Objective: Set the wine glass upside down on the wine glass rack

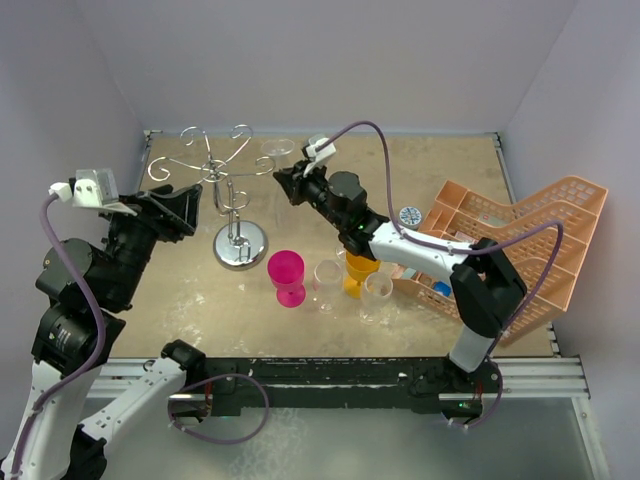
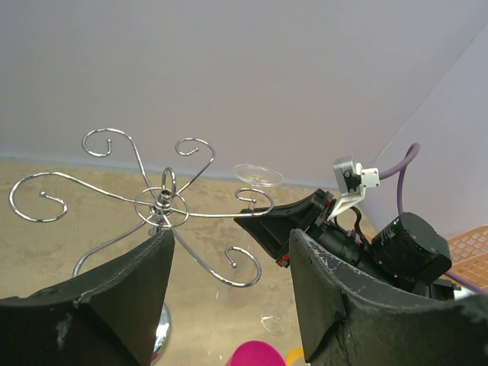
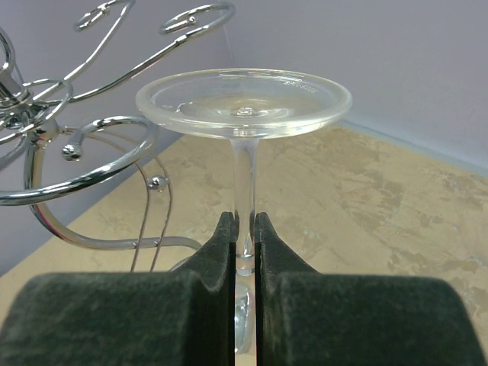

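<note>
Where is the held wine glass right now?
The wine glass is at back centre in the top view, foot up, its stem clamped in the right gripper, just right of the wine glass rack's scroll arms.

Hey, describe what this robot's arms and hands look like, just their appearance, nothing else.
The left arm and right arm have black joints and white shells. Each trails a purple cable to a small white wrist camera. The left hand and right hand each have two wide, matte black fingers; the left's edges look scuffed.
</note>
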You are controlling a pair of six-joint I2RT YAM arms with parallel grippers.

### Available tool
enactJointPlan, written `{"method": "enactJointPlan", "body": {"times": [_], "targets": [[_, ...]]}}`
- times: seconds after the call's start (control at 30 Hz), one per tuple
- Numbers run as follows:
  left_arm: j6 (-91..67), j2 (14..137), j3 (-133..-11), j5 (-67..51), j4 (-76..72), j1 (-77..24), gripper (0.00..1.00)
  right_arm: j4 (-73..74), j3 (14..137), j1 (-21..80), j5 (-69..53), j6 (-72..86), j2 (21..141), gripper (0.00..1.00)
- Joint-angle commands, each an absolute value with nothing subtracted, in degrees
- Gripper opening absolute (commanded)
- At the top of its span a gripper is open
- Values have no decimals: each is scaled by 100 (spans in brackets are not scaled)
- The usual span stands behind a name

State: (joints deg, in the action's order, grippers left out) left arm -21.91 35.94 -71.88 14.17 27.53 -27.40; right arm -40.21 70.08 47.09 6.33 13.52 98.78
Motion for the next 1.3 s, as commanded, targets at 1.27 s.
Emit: {"method": "enactJointPlan", "body": {"times": [1.27], "targets": [[-2239,3761,-7592,1451,2847,-2743,60,-5952,7384,4467,-2519,1978,10222,0]]}}
